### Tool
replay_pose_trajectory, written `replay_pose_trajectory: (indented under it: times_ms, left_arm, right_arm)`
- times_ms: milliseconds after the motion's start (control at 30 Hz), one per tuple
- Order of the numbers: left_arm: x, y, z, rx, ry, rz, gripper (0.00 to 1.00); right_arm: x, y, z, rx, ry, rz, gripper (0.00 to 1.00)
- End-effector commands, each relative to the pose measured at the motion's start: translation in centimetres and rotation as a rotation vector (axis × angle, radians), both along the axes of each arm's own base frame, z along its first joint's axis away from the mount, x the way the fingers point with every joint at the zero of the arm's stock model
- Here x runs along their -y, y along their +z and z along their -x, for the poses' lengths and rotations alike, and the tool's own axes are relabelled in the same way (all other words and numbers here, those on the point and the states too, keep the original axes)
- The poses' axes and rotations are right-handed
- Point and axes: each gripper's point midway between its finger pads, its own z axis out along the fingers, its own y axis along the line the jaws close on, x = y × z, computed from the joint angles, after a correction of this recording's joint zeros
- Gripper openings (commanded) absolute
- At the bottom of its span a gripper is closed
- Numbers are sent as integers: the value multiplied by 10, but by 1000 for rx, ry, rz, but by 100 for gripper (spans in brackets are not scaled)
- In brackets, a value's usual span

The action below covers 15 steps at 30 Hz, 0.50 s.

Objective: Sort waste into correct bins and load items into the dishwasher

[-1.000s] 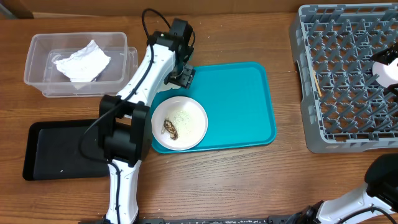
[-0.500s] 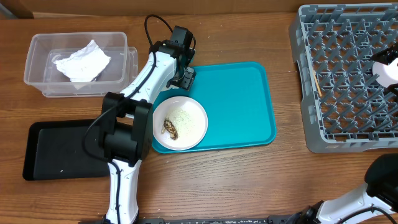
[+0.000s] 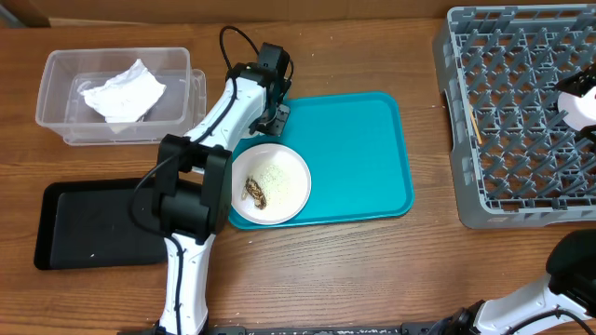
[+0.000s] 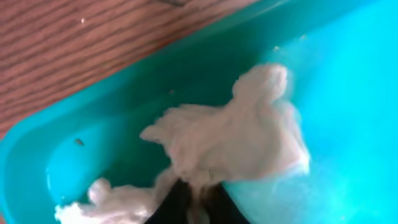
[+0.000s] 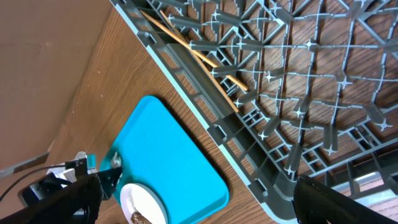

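Jaws of the left gripper (image 4: 194, 202) look pinched on a thin fold of the crumpled white paper napkin (image 4: 236, 137) in the teal plastic tray's (image 3: 363, 149) eleven-o'clock corner, so it may slip free before the clear rectangular tub (image 3: 56, 93) at nine o'clock; the right gripper (image 5: 199, 193) gapes wide.

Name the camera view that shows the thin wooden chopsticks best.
Right wrist: the thin wooden chopsticks lie large and clear inside the grey plastic dish rack. Overhead shows them as only a thin sliver in that rack. Left wrist shows none.
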Motion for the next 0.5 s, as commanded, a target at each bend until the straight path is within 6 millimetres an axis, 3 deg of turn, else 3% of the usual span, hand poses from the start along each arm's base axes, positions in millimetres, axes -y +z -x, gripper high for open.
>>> replay_pose_trajectory:
  times_ms: [0, 67, 167, 233, 300, 400, 467]
  left_arm:
    - [0, 25, -21, 59, 83, 6, 4]
    - [3, 54, -33, 105, 108, 28, 4]
    - [5, 113, -52, 220, 178, 67, 4]
    - [-9, 168, -67, 357, 317, 73, 4]
    - [-29, 206, -74, 464, 440, 67, 4]
    - [-65, 237, -79, 569, 601, 49, 4]
    - [-89, 242, -79, 592, 688, 37, 4]
  right_arm:
    - [-1, 5, -1, 16, 1, 6, 100]
    - [-1, 5, -1, 16, 1, 6, 100]
    - [-1, 5, -1, 16, 1, 6, 100]
    - [-1, 5, -1, 16, 1, 6, 100]
    - [-1, 5, -1, 16, 0, 6, 100]
    - [-1, 5, -1, 16, 1, 6, 100]
    - [-1, 5, -1, 16, 1, 6, 100]
